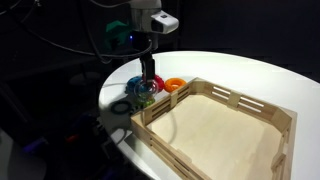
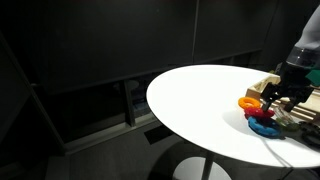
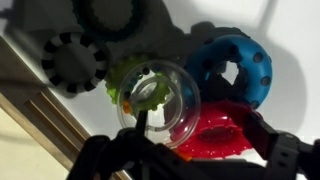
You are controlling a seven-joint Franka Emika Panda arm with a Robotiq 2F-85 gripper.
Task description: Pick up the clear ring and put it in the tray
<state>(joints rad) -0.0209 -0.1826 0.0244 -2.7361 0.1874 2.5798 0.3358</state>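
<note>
The gripper [image 3: 190, 140] hangs low with jaws spread wide, gripping nothing as far as the dim wrist view lets me judge. Just at its 12 o'clock the clear ring [image 3: 160, 105] lies atop the light green ring [image 3: 128, 85], a blue ring [image 3: 235, 65] at its 2 o'clock and a red ring [image 3: 225, 135] at 4. In an exterior view the tray [image 1: 245, 100] stands near, at 4 o'clock from the rings.

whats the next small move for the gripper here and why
Probably ease down slightly and close on the clear ring. In the wrist view the gripper looks open just above it. The ring overlaps the light green ring and sits beside the red ring, so a careful pinch of its rim should lift it alone toward the tray.
</note>
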